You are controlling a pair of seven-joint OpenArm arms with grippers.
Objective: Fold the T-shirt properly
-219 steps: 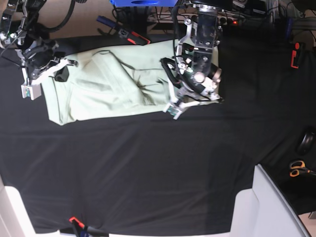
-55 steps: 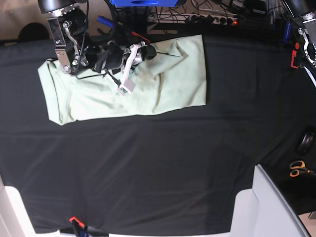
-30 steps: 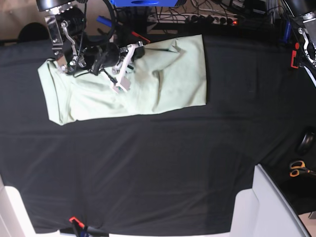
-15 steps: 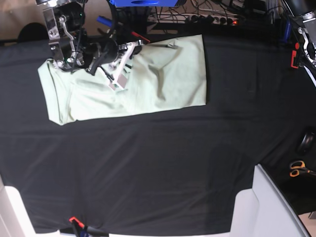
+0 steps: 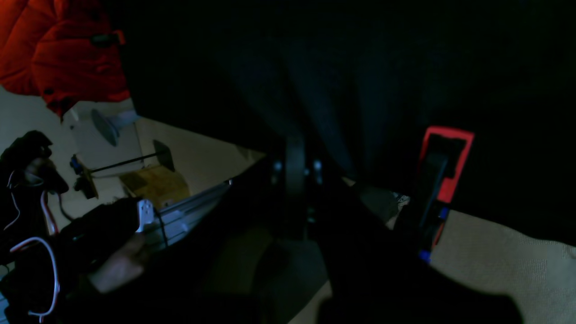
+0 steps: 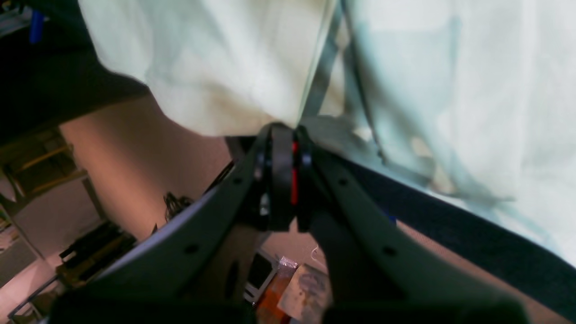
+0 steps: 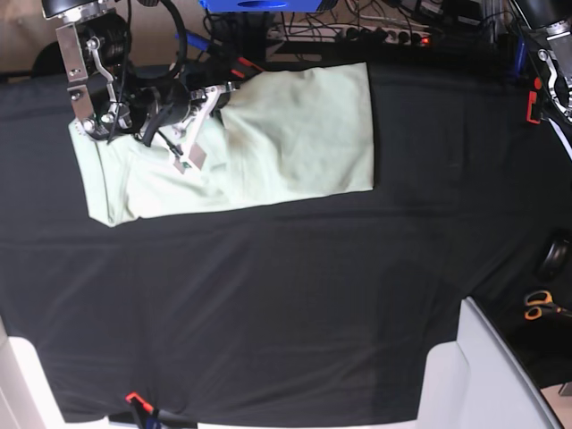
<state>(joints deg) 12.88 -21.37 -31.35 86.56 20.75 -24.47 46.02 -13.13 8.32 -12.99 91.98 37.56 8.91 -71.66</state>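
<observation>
Shirt [image 7: 286,134]: pale mint-green, lying flat on the far-left part of the surface [image 7: 268,304] in the base view — a long band with one lengthwise fold already made, by the look of it.
Shirt edges: right end straight and square; near edge fairly even; left end bunched under the right arm, with soft wrinkles around it.
Right pincer [image 6: 281,130]: jaws pressed together at the shirt's far edge; the wrist view puts the cloth right at the tips, but whether any is pinched I cannot tell.
Left pincer [image 5: 294,153]: jaws together, nothing between them, out at the surface's far right corner, well apart from the shirt.
Done: shirt narrowed to a band, judging from its shape.
Left: cross folds to bring the band down to a compact packet; left end needs smoothing first — my judgement.
Progress: about halfway.
</observation>
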